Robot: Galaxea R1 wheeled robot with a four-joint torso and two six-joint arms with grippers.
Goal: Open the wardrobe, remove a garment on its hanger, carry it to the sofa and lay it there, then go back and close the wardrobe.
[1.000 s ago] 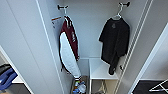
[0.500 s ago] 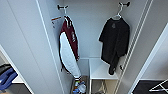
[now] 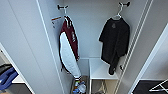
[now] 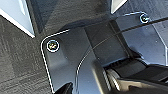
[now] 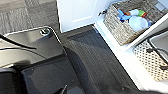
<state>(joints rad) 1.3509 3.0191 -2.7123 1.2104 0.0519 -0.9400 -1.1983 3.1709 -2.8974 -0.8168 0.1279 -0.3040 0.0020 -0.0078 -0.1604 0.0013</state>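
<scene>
Inside open wardrobe: black shirt, limp and long, on white hanger. Jaw state, both grippers: open.

You got no readable text here: the paper tag with orange marks and the maroon jacket's chest lettering were both too blurred to read.

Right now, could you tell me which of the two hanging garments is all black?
The short-sleeved top on the white hanger, right side of the open wardrobe; the other is a maroon jacket with white sleeves.
</scene>
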